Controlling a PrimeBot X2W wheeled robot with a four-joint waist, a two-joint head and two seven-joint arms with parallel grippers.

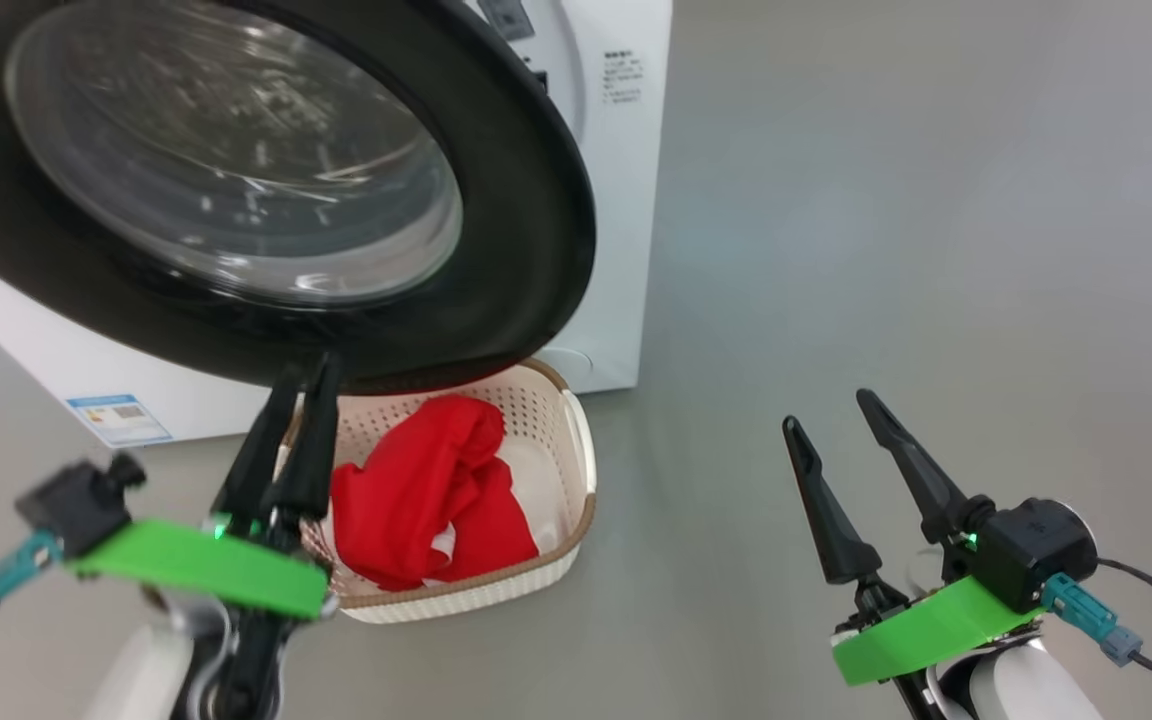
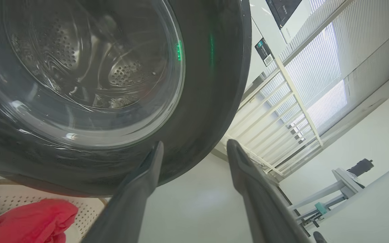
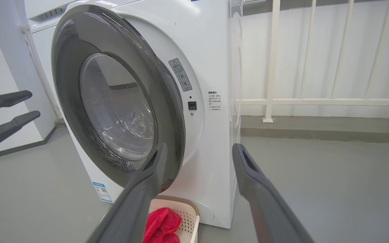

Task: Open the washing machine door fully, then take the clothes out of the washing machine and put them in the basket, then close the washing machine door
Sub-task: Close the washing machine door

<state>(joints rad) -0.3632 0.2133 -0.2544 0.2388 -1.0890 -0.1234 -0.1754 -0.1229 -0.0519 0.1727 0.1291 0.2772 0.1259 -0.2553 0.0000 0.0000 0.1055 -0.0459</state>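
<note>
Door (image 1: pixel 536 200) is ajar: in the right wrist view its free edge stands off the washer (image 1: pixel 626 200) front, and the latch slot (image 3: pixel 191 105) on the white panel is exposed beside it. The glass bowl faces out. The perforated drum (image 2: pixel 123 72) shows through the glass in the left wrist view.

Basket (image 1: pixel 576 440) is on the floor (image 1: pixel 936 250) right against the washer front, partly under the door's lower edge. Clothes (image 1: pixel 436 480) are inside it, a red bundle with a bit of white showing, piled toward the basket's left half.

Left gripper (image 1: pixel 309 368): the 2 fingers are apart, with the floor visible through the gap in the left wrist view. Tips are up at the bottom of the door rim, above the basket's left end. 1 fingertip (image 2: pixel 157 152) overlaps the rim in the wrist view; can't tell if it touches.

Right gripper (image 1: pixel 824 408): fingers spread wide. It hangs over bare floor, well right of the basket and the washer, and is aimed at the door in its wrist view.

Blue sticker (image 1: pixel 119 418) is low on the washer front, left of the basket. White railing (image 3: pixel 272 60) is behind the washer on its right.
</note>
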